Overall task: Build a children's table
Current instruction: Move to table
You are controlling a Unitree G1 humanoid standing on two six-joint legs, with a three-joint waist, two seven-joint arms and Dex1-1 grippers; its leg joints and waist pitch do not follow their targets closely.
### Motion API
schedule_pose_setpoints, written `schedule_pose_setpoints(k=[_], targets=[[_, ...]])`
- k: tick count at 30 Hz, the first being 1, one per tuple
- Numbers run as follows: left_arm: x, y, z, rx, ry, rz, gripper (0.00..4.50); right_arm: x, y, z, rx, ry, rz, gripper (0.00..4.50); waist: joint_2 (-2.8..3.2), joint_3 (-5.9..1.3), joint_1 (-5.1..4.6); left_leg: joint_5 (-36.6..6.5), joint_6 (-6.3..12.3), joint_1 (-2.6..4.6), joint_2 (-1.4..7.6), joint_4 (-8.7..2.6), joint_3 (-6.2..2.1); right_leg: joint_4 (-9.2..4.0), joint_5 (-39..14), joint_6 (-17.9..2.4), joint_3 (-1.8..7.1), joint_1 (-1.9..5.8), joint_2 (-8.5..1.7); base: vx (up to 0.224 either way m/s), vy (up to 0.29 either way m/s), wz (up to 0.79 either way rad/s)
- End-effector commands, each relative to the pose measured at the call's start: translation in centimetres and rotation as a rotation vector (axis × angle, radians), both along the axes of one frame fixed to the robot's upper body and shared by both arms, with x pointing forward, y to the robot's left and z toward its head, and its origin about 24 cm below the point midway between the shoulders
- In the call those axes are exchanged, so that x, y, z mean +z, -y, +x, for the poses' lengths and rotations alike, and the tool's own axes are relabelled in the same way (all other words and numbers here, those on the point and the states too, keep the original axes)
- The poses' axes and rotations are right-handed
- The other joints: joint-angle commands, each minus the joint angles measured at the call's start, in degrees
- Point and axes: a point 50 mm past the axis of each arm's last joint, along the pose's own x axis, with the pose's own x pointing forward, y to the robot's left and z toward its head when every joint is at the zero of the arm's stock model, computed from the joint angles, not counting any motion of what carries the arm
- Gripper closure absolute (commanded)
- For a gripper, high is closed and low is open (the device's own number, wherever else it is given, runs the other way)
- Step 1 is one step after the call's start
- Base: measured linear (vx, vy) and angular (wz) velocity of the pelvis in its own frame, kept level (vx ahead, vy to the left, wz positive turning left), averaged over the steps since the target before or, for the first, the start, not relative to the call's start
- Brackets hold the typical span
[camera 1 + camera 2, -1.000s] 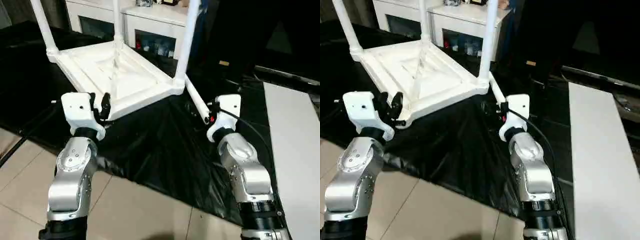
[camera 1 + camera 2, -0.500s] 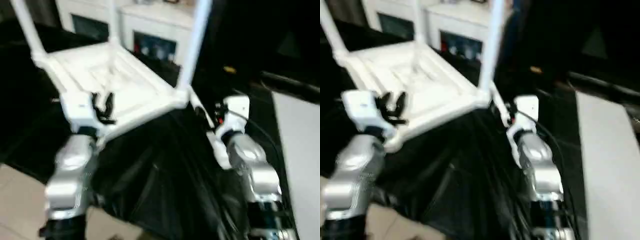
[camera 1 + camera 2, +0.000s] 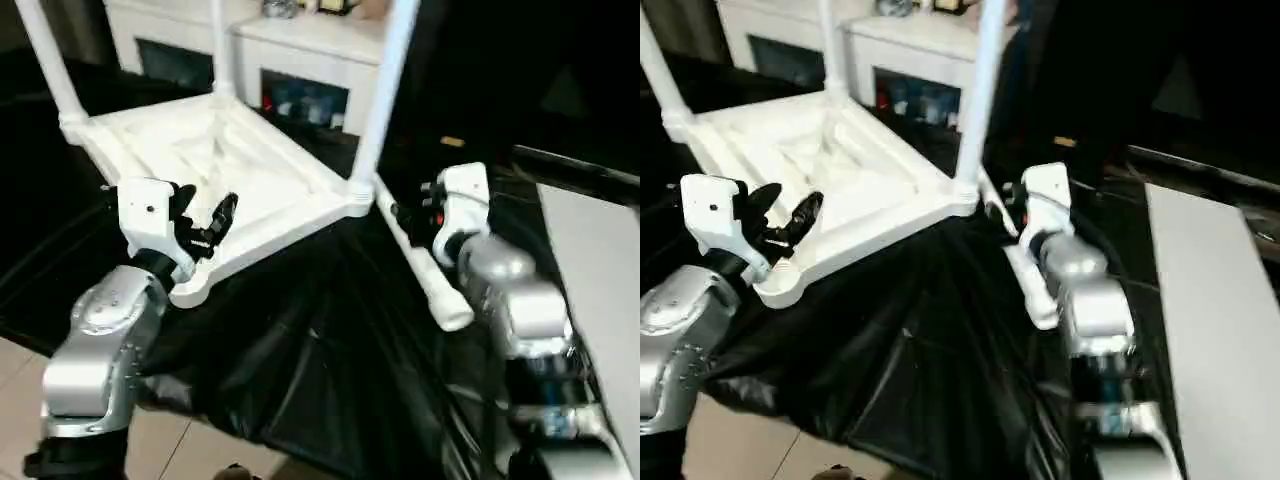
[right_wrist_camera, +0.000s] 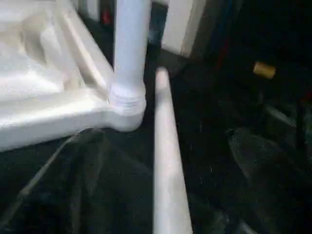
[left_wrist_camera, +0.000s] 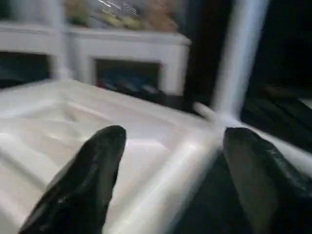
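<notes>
Three legs already stand in my upturned tabletop (image 3: 225, 165), upper left of frame; the fourth leg (image 3: 415, 255) lies loose at centre. My left gripper (image 3: 203, 222) and right gripper (image 3: 412, 205) both gape, empty.

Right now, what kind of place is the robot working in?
Probably a room in a home or a lab mock-up: a white cabinet with dark glass doors, a tiled floor, and black sheeting under an upturned tabletop.

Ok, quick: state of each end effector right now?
Left end effector: open, holding nothing, over the tabletop edge.
Right end effector: open; it is beside the loose leg.
</notes>
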Motion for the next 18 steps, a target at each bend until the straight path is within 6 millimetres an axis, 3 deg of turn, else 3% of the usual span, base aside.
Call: schedule_pose_setpoints(k=[1,2,3,4,5,6,7,8,9,10,11,12,14,15,16,18], targets=[[0.7,0.9,0.0,-0.071,-0.005,0.002,0.65,-0.6,0.7,0.2,-0.005,-0.057,-0.003,0.00,2.13,-1.77,-0.95,-48.11,-9.70,1.22,4.04,-8.87,-2.34,-4.31,-32.13,-4.12,-1.04,1.70,-2.19,-0.118,0.010,-0.12],[0.9,1.1,0.0,-0.094,-0.022,0.007,0.53,-0.7,0.8,0.6,0.005,-0.087,0.000,0.00,2.67,-2.12,-0.21,-49.87,-9.69,-0.79,4.56,-11.25,-1.81,1.13,-23.96,-4.86,-1.26,4.05,-1.51,-0.156,0.007,-0.06],[1.0,1.2,0.0,-0.113,-0.043,0.004,0.46,-0.8,0.9,0.9,0.013,-0.114,0.015,0.00,2.02,-2.54,2.72,-49.41,-7.11,-4.00,4.59,-14.03,1.04,7.34,-13.78,-4.36,-1.32,6.13,-0.35,-0.122,-0.052,0.10],[1.0,1.2,0.0,-0.113,-0.043,0.004,0.46,-0.8,0.9,0.9,0.013,-0.114,0.015,0.00,-1.49,-3.02,2.24,-34.35,-4.52,0.15,3.15,-8.87,3.09,2.44,-32.02,-2.23,3.58,1.42,-2.90,-0.122,-0.052,0.10],[1.1,1.5,-0.2,-0.149,-0.065,-0.002,0.44,-0.9,1.1,1.2,0.016,-0.140,0.004,0.00,-3.10,-2.10,1.87,-23.03,-4.49,5.10,1.38,2.79,2.33,-8.11,-53.42,-1.50,4.60,-5.17,-8.09,-0.051,-0.108,0.05],[1.1,1.8,-0.4,-0.179,-0.083,-0.007,0.44,-0.9,1.4,1.6,0.015,-0.149,-0.010,0.00,-3.10,-2.45,0.95,-3.21,-1.85,0.55,-0.45,7.50,-1.30,-9.58,-64.95,-1.88,6.64,-2.09,-9.81,-0.002,-0.048,-0.19],[1.1,1.9,-0.4,-0.172,-0.076,-0.012,0.13,-0.7,1.5,1.8,0.013,-0.149,-0.008,0.00,-2.18,-2.32,2.05,-3.63,-3.21,-2.04,1.21,3.59,-1.63,-6.37,-52.64,-4.29,5.64,1.71,-9.66,-0.002,-0.048,-0.19],[1.1,1.9,-0.4,-0.164,-0.075,-0.027,0.05,-0.6,1.5,2.0,0.014,-0.148,0.000,0.00,0.51,-3.05,2.54,-11.31,-6.40,1.19,3.43,-1.22,-1.33,-3.46,-32.63,-8.73,2.02,0.48,-5.64,0.000,0.000,0.00],[1.1,1.9,-0.4,-0.153,-0.081,-0.036,0.05,-0.5,1.4,2.1,0.018,-0.149,0.005,0.00,1.14,-3.40,1.83,-16.71,-7.34,2.02,4.22,-3.06,-1.71,-1.47,-22.61,-9.33,1.11,-0.69,-2.98,-0.085,0.012,0.14],[1.0,1.8,-0.3,-0.133,-0.076,-0.027,0.06,-0.4,1.4,2.2,0.019,-0.149,0.008,0.00,1.59,-3.52,0.64,-21.52,-8.61,1.84,5.33,-4.89,-2.15,-0.51,-8.72,-10.73,0.70,0.32,-2.51,-0.085,0.012,0.14],[1.1,1.6,-0.2,-0.095,-0.051,-0.002,0.03,-0.4,1.5,2.3,0.019,-0.143,0.010,0.00,1.86,-3.34,0.65,-23.86,-8.57,1.83,5.20,-5.29,-1.83,-1.02,-7.42,-11.20,0.57,0.54,-2.71,-0.084,0.019,0.03],[1.1,1.6,-0.2,-0.095,-0.051,-0.002,0.03,-0.4,1.5,2.3,0.019,-0.143,0.010,0.00,1.26,-2.88,0.36,-27.94,-7.63,1.79,4.86,-5.42,-1.13,-2.29,-11.63,-11.05,0.69,0.55,-3.24,-0.062,0.025,0.00],[1.0,1.3,0.3,-0.013,-0.053,-0.009,0.03,-0.6,1.4,2.5,0.028,-0.136,0.007,0.00,0.63,-2.38,0.36,-32.81,-7.38,2.41,4.01,-4.79,-0.18,-5.01,-28.37,-7.66,0.69,-0.30,-4.46,-0.057,0.015,0.00],[0.8,1.2,0.4,-0.002,-0.068,-0.001,0.03,-0.7,1.4,2.6,0.023,-0.135,-0.003,0.00,0.72,-2.36,0.38,-32.85,-7.29,2.56,3.88,-4.67,-0.16,-5.53,-31.27,-6.62,0.61,-0.42,-4.70,0.000,0.000,0.00],[0.8,1.3,0.5,-0.012,-0.078,0.006,0.03,-0.9,1.4,2.7,0.016,-0.134,-0.011,0.00,0.39,-2.48,0.19,-31.41,-6.90,2.15,3.74,-4.69,-0.21,-6.15,-34.44,-4.84,0.34,0.02,-4.97,0.000,0.000,0.00],[0.7,2.2,0.0,-0.132,-0.082,0.052,0.03,-1.1,1.5,3.2,0.001,-0.131,-0.037,0.00,0.60,-2.95,0.14,-29.03,-6.56,1.74,3.88,-4.99,-0.31,-6.37,-33.68,-4.32,0.04,0.60,-5.29,0.000,0.000,0.00]])
